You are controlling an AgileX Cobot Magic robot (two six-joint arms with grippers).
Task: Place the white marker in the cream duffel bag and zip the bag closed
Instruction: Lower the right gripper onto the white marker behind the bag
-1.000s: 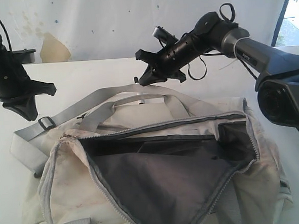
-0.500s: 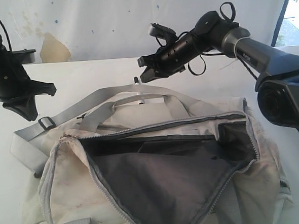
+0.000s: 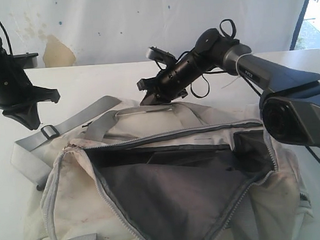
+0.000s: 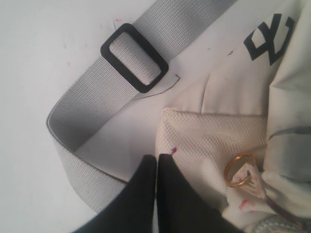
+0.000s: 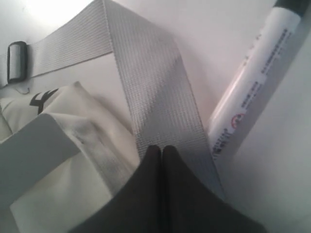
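Lowered since a second ago, the right pincer (image 5: 158, 149) is held shut and empty over the grey strap (image 5: 146, 82) of the cream duffel bag (image 3: 72, 196), white marker (image 5: 252, 92) laid just beside.

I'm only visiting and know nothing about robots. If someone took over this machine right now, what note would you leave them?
Left gripper: jaws shut, empty, over one end of the large cream fabric duffel bag.
Right gripper: jaws shut, empty, low behind the bag.
Slim white marker with black cap: on the table beside the grey webbing strap, outside the bag.
Bag's main zip: open.
Nothing done; left: grasp marker, drop it in, zip shut.
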